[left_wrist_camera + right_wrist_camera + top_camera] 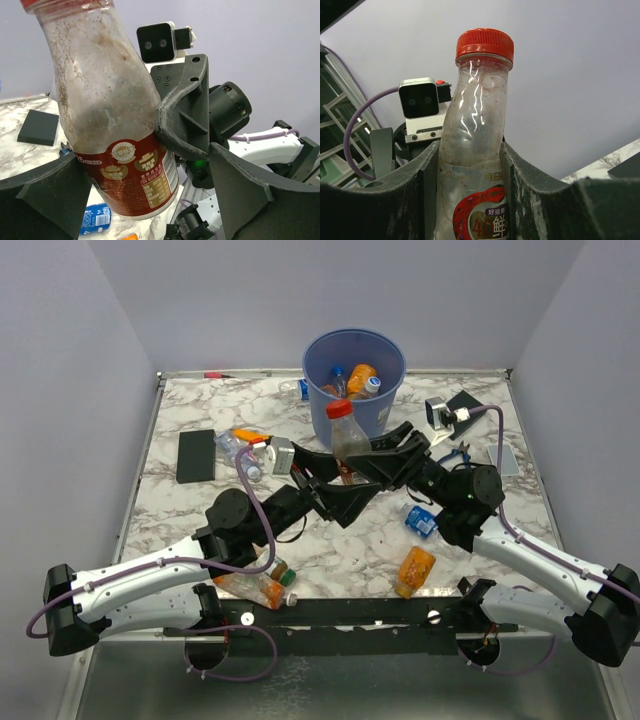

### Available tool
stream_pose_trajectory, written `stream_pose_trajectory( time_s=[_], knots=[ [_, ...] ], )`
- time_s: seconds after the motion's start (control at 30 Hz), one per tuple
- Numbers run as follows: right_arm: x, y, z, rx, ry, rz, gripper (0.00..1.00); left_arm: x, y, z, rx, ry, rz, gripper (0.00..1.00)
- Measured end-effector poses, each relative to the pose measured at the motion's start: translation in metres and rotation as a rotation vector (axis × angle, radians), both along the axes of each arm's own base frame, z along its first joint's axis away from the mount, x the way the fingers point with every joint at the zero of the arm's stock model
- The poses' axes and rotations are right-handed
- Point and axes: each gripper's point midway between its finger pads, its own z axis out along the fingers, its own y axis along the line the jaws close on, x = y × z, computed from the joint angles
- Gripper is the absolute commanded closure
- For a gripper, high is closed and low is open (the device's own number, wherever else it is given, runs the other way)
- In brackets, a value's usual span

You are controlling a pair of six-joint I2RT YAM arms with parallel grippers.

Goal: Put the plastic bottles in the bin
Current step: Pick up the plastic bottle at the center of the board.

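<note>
A clear bottle with a red cap and red label (pixel 347 443) stands upright in the air in front of the blue bin (pixel 388 400). My right gripper (pixel 470 147) is shut on the bottle (pixel 475 135) at its waist. My left gripper (pixel 145 165) is open, its fingers spread on either side of the bottle's base (pixel 130 175), with a gap on the right side. The bin holds several bottles (pixel 362 376). Loose bottles lie on the table: an orange one (pixel 415 570), a blue-labelled one (pixel 421 521), a pair near the left arm (pixel 260 587) and one at the far left (pixel 240 448).
A black slab (pixel 196 455) lies at the left and another (pixel 466 403) at the far right. Blue-handled pliers (pixel 455 450) lie by the right arm. A screwdriver (pixel 225 374) lies along the back edge. A small grey camera (pixel 283 453) sits on the left gripper.
</note>
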Motion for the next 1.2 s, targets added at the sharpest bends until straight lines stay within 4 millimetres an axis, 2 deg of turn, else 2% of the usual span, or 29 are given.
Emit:
stream_pose_trajectory(
  time_s=[0.2, 0.43, 0.57, 0.67, 0.9, 1.2],
  knots=[
    [-0.002, -0.001, 0.004, 0.014, -0.003, 0.006, 0.68, -0.005, 0.000, 0.002, -0.001, -0.010, -0.023, 0.16],
    [-0.006, -0.005, 0.009, 0.031, -0.014, 0.011, 0.68, -0.010, 0.002, 0.005, -0.007, -0.022, -0.045, 0.09],
    [-0.010, -0.009, 0.016, 0.046, -0.027, 0.007, 0.68, -0.014, 0.001, -0.001, 0.008, -0.020, -0.066, 0.08],
    [-0.012, -0.011, 0.020, 0.055, -0.037, 0.004, 0.68, -0.016, 0.001, -0.003, 0.015, -0.019, -0.077, 0.11],
    [-0.012, -0.011, 0.022, 0.058, -0.037, 0.006, 0.68, -0.018, 0.000, -0.004, 0.019, -0.020, -0.088, 0.29],
    [-0.009, -0.008, 0.019, 0.054, -0.027, 0.010, 0.68, -0.014, -0.008, -0.012, 0.043, -0.009, -0.087, 0.27]
  ],
)
